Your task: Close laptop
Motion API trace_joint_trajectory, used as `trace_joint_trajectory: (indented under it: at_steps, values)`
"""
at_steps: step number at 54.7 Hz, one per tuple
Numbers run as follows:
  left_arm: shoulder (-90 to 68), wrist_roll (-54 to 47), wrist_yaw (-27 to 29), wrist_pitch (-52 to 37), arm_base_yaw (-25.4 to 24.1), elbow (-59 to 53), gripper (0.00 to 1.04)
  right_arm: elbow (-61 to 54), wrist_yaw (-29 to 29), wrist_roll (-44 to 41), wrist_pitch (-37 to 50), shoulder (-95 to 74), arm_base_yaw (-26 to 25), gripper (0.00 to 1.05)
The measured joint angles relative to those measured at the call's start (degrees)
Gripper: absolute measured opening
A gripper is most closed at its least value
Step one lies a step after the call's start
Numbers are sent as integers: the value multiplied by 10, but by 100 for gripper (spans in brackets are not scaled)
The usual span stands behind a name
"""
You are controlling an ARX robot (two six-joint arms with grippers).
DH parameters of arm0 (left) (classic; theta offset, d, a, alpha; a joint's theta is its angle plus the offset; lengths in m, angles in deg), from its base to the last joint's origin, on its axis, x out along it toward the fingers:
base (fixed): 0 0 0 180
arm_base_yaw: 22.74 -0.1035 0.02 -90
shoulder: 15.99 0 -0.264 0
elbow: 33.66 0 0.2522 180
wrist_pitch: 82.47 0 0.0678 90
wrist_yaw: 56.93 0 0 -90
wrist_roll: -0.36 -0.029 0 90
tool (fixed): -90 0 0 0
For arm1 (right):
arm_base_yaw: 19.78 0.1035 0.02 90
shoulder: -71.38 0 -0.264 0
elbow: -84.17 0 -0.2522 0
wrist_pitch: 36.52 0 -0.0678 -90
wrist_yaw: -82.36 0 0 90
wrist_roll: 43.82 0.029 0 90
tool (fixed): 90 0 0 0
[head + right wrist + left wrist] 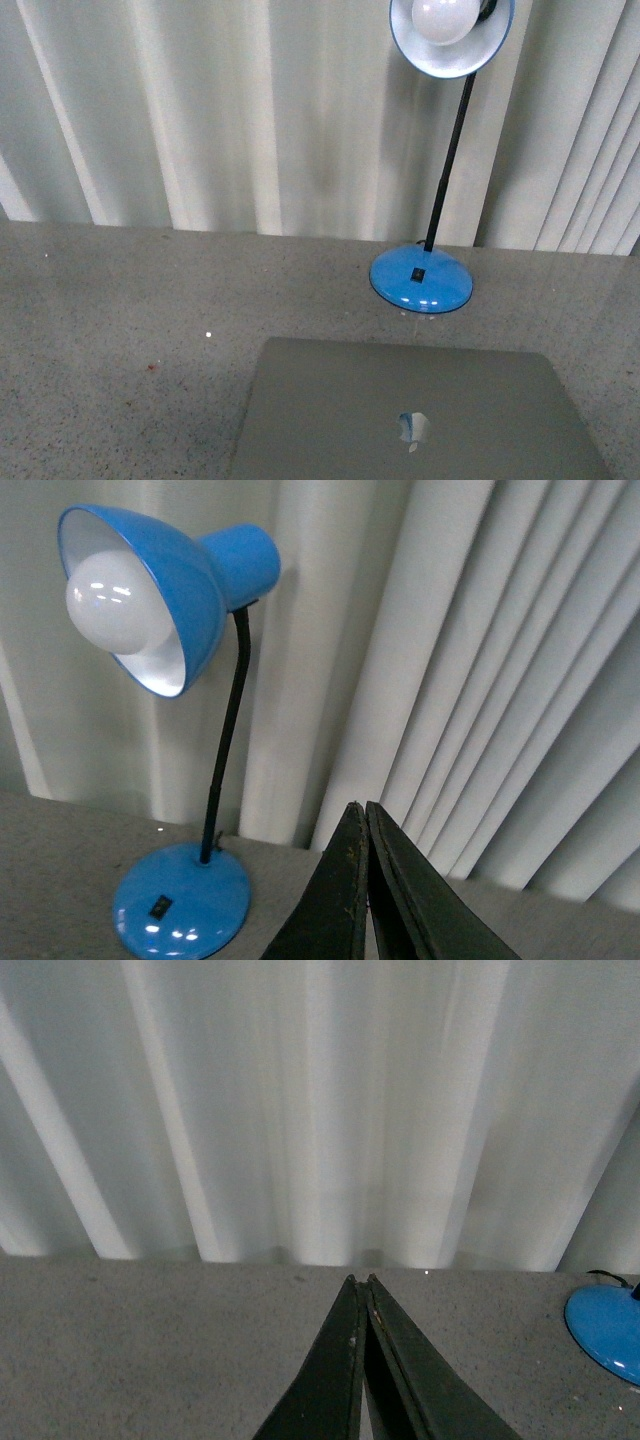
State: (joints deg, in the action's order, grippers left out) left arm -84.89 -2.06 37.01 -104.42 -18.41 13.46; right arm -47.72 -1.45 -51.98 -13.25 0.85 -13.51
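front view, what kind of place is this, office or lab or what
Probably a staged desk in a lab or office: a grey speckled tabletop, a blue desk lamp, a laptop and pale curtains behind.

Both hands: dark, tapered fingers [330,1390] [335,900], scuffed.

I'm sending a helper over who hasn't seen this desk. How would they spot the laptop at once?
Start at the grey speckled table before the pale curtain. Find the blue desk lamp; the laptop lies just in front of its round base, at the near edge. It is the flat silver-grey slab with a small logo.
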Motion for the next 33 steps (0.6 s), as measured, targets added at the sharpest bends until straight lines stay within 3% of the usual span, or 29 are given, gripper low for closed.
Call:
trace_joint_trajectory:
  at_steps: [8, 11, 18, 23, 33]
  values:
    - [45, 14, -9, -28, -10, -78, 4, -84, -13, 55, 27, 43, -12, 3]
    - [65, 16, -35, -35, -29, -106, 4, -108, -18, 63, 34, 60, -15, 3]
    - [102, 20, -36, -45, -42, -153, 4, -157, -23, 71, 44, 98, -23, 3]
    - [128, 23, -38, -47, -42, -183, 4, -187, -59, 72, 45, 126, -49, 3]
    - [182, 23, -39, -43, -42, -228, 4, -236, -59, 74, 42, 181, -62, 3]
